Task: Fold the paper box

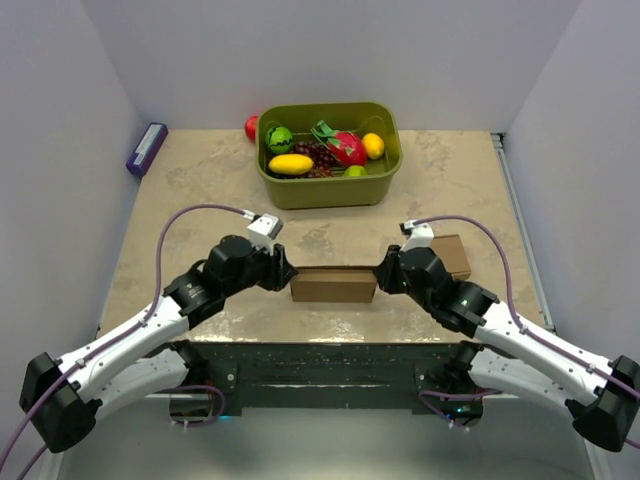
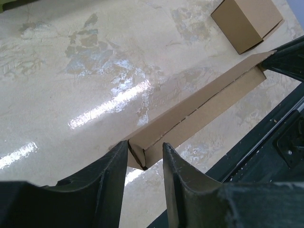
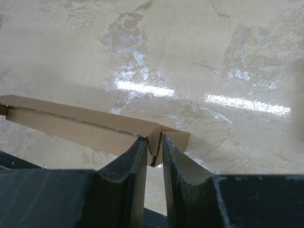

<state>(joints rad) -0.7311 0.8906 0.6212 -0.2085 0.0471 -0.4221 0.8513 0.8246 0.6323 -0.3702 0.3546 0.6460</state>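
A long, flattened brown cardboard strip, the paper box, is held up above the centre of the worktop. The left claw brackets its left end; whether it grips cannot be told. The right claw pinches the right end's fold. Farther back are a purple block at upper left, a green bin in the centre, and a small cardboard cube beside the right claw.
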